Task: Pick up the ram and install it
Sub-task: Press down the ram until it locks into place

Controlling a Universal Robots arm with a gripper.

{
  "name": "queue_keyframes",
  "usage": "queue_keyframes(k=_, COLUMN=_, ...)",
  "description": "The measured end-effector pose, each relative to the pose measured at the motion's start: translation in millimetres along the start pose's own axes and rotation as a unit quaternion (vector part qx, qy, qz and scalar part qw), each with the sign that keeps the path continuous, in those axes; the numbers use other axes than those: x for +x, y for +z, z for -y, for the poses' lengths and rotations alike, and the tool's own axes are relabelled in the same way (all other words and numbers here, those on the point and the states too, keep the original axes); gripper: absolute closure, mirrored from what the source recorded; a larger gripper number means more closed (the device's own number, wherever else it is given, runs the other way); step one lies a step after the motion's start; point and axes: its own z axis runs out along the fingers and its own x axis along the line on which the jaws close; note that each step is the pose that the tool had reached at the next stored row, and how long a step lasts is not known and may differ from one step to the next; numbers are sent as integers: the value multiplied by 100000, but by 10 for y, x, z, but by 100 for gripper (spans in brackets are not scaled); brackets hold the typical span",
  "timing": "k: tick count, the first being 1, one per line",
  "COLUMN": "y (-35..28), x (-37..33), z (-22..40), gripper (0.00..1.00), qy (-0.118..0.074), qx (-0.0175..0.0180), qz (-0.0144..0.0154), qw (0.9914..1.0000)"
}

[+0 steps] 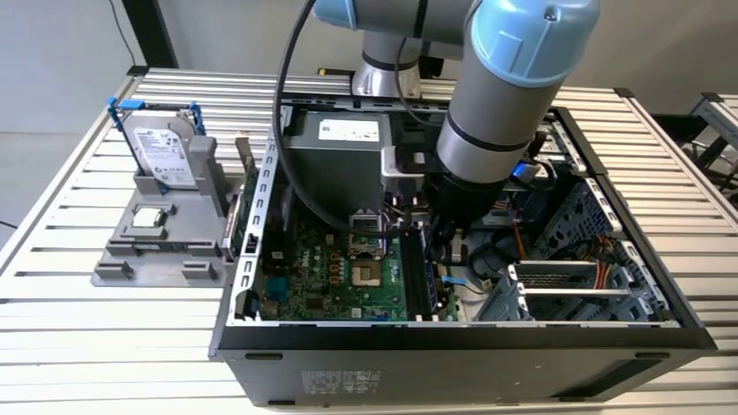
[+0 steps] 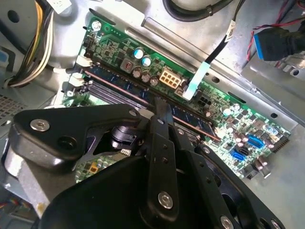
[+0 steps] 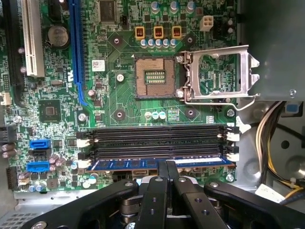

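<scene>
Slatted metal worktop point(image 1: 69, 346) carries an open PC case point(image 1: 461, 346) lying on its side, toward the near edge, w/ a grey parts holder point(image 1: 155, 246) beside it on the exterior view's left. UR arm point(image 1: 507, 95), grey w/ blue caps, reaches down from the far edge into the case, over the motherboard point(image 1: 334, 285). Grey PSU box point(image 1: 334, 160) sits at the far end of the case interior; empty drive cage point(image 1: 576, 290) on the exterior view's right.

On the holder: silver hard drive in a blue frame point(image 1: 162, 151) stands upright at the far end; small square processor chip point(image 1: 147, 217) lies flat in a recess nearer the front.

On the board, first wrist view: CPU socket point(image 3: 152, 76) is bare, its metal load plate point(image 3: 219, 74) flipped open beside it. Four memory slots point(image 3: 157, 138) run side by side w/ white latches at the ends.

The ram point(image 3: 157, 163) lies along the slot nearest the tool, blue-green stick w/ dark chips, running latch to latch; in the second wrist view it point(image 2: 143, 93) shows as a long strip in the slot bank.

Tool point(image 3: 166, 167) is right at the stick's mid-length, black fingers point(image 3: 170, 172) drawn together w/ tips at the ram's top edge, pressing on it as far as can be seen. Second wrist view has the tool point(image 2: 162, 110) tips on that same strip.
</scene>
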Motion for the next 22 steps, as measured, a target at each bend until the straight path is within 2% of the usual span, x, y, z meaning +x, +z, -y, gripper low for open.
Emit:
queue_keyframes(k=6, y=103, x=6, z=1, gripper=100, qy=0, qx=-20, qz=-85, qw=100000)
queue_keyframes(k=8, y=87, x=2, z=2, gripper=100, qy=6, qx=-29, qz=-105, qw=100000)
queue_keyframes(k=9, y=59, x=-2, z=1, gripper=100, qy=8, qx=-21, qz=108, qw=100000)
queue_keyframes(k=11, y=-40, x=-3, z=-1, gripper=100, qy=11, qx=-47, qz=3, qw=100000)
queue_keyframes(k=22, y=-540, x=-21, z=-8, gripper=100, qy=5, qx=-47, qz=-3, qw=100000)
